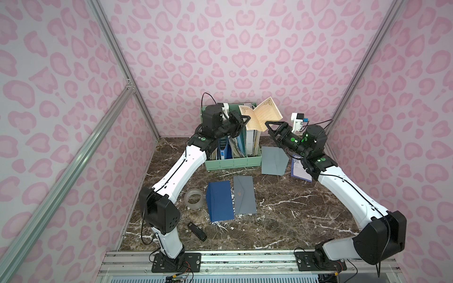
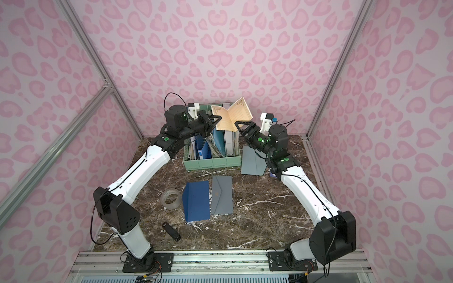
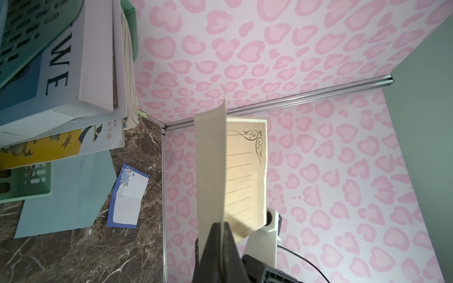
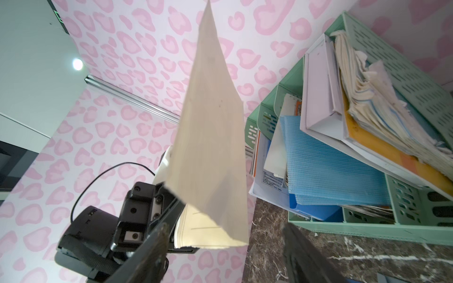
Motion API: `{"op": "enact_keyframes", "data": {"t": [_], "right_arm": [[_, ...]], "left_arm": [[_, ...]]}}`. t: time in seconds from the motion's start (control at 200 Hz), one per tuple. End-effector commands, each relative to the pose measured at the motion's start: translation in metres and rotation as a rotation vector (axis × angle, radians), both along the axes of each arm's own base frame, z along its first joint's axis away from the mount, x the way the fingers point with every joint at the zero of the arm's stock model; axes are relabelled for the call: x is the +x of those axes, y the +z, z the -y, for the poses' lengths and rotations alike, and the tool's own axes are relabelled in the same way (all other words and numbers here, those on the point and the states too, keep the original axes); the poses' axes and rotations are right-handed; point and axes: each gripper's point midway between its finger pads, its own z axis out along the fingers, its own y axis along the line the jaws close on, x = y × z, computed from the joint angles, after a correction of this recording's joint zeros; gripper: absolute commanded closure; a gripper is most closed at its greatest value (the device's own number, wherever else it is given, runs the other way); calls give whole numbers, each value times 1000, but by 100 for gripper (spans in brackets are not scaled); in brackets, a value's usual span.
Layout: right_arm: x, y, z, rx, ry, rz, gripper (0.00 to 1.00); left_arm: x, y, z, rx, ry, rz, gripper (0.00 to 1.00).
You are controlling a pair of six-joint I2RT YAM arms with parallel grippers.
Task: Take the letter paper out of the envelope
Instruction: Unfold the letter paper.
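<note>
Aloft, lined letter paper, box lettered "WE"

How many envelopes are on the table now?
3: a dark blue envelope mid-table, a grey envelope beside it, and a grey-blue envelope next to the green file rack. More could be hidden inside the rack.

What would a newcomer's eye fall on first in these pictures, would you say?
First, the cream lined letter paper with ornate corners, held aloft near the mint-green plastic file organiser at the back of the dark marble table; the left gripper is shut on one edge, the right gripper stands open at its lower edge. Next, the dark blue paper envelope and the grey paper envelope lying side by side mid-table.
</note>
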Motion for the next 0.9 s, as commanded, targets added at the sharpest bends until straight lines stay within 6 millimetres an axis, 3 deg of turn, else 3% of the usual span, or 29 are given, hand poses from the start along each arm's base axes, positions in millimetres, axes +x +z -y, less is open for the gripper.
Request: {"op": "enact_keyframes", "data": {"t": [0.0, 0.21, 0.46, 0.62, 0.771, 0.826, 0.896], "right_arm": [[4, 25, 3, 70, -24, 64, 32], [11, 21, 2, 84, -31, 39, 41], [19, 24, 17, 81, -97, 51, 71], [28, 35, 33, 94, -123, 70, 99], [30, 42, 39, 88, -94, 82, 100], [28, 42, 44, 78, -86, 79, 100], [25, 37, 48, 43, -66, 71, 100]], "left_arm": [[-4, 23, 2, -89, -11, 52, 100], [-9, 27, 7, -132, -30, 53, 100], [-16, 33, 13, -187, -81, 54, 100], [-25, 18, 13, -168, -106, 18, 100], [-32, -7, 13, -119, -124, -26, 100], [-34, -17, 13, -88, -131, -47, 85], [-36, -26, 12, -49, -147, -55, 51]]}}
